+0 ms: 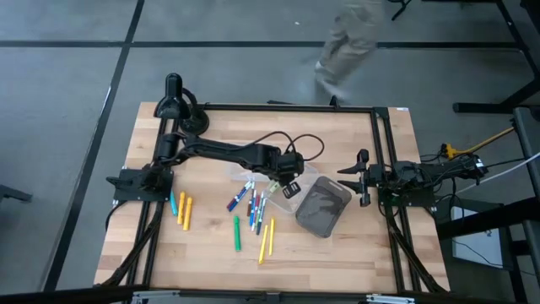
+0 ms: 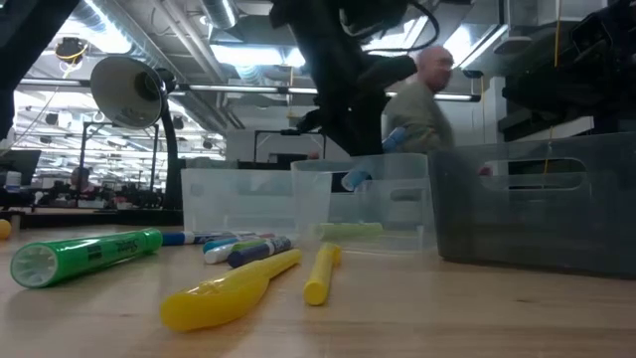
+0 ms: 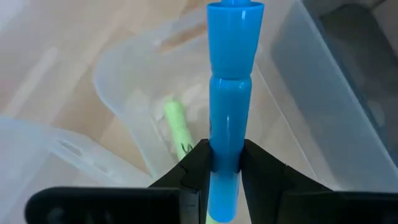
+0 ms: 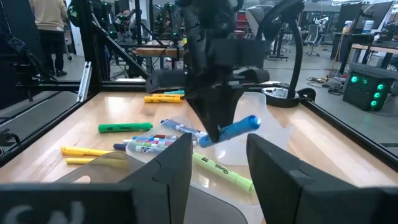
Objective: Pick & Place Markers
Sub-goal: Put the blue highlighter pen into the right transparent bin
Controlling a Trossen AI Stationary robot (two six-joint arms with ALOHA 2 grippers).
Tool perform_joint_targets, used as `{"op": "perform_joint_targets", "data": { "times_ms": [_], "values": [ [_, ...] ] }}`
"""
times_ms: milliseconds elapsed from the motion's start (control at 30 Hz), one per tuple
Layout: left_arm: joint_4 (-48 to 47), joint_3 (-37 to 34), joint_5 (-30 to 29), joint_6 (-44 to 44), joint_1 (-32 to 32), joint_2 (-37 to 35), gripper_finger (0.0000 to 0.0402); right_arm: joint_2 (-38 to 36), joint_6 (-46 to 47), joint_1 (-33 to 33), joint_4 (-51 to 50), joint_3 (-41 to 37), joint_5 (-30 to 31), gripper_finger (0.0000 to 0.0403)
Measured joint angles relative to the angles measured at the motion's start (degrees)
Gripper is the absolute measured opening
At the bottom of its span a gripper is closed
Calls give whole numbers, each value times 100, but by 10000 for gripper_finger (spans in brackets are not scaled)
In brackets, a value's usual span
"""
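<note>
Held item: bright blue capped plastic marker (image 3: 229, 99), short and thick, cap end flared, glossy body.
L gripper (image 3: 225, 168): closed on the blue marker, fingers pinching its lower barrel, cap end pointing away from the wrist.
Position: L gripper hangs over the clear plastic tray (image 1: 287, 196) near table centre, beside the dark grey rectangular bin (image 1: 323, 208).
Key relation: tray lies directly below the held marker; marker's long axis tilts, cap end higher (seen from the R wrist, (image 4: 231, 130)). Judged: a drop from here should land inside the tray walls.
Already in tray: one light green marker (image 3: 177, 127), lying flat on the tray floor, just beside the blue one's line.
Loose markers: cluster of blue/red/dark ones (image 1: 247, 199) just left of the tray; orange and yellow pair (image 1: 183, 210), a green one (image 1: 237, 232) and yellow ones (image 1: 267, 239) farther toward the table's front-left (all lying flat on the wood).
R gripper (image 4: 217, 168): fingers partly open, empty, parked at the table's right edge.
Nearer arm: L, for tray and loose pile.
Background: a person stands beyond the table.
</note>
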Motion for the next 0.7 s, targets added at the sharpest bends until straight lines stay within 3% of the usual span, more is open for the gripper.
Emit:
{"op": "perform_joint_targets", "data": {
  "times_ms": [433,700],
  "values": [
    [139,2,446,-83,-9,420,66,0,0,2,0,0,0,152],
    [164,0,427,27,0,502,69,0,0,2,-2,0,-103,152]
  ]
}}
